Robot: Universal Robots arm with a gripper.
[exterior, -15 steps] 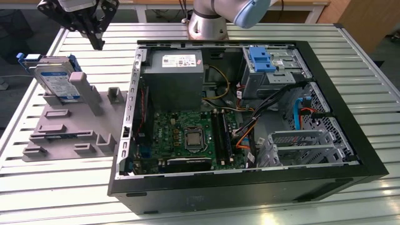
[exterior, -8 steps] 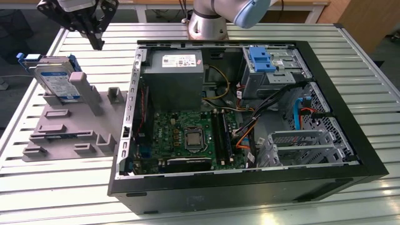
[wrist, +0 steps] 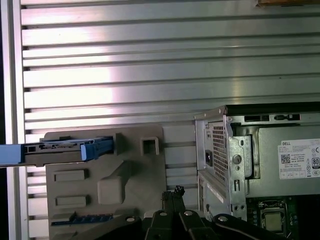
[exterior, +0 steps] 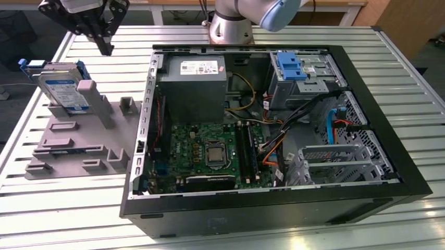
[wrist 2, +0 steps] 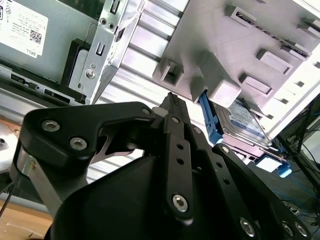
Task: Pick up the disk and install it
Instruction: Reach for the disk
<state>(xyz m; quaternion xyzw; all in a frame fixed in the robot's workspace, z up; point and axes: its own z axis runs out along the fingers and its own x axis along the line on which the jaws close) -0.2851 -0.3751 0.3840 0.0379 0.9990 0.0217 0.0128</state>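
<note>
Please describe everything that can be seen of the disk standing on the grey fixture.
The disk is a flat silver-grey drive with a white-and-blue label, clipped in a bright blue plastic carrier. It stands on edge, tilted, in the grey fixture block at the exterior view's left, outside the computer case. A grey post leans against it. The tool hangs above, apart from it.

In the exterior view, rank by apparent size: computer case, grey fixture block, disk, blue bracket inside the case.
Largest to smallest:
1. computer case
2. grey fixture block
3. disk
4. blue bracket
</note>
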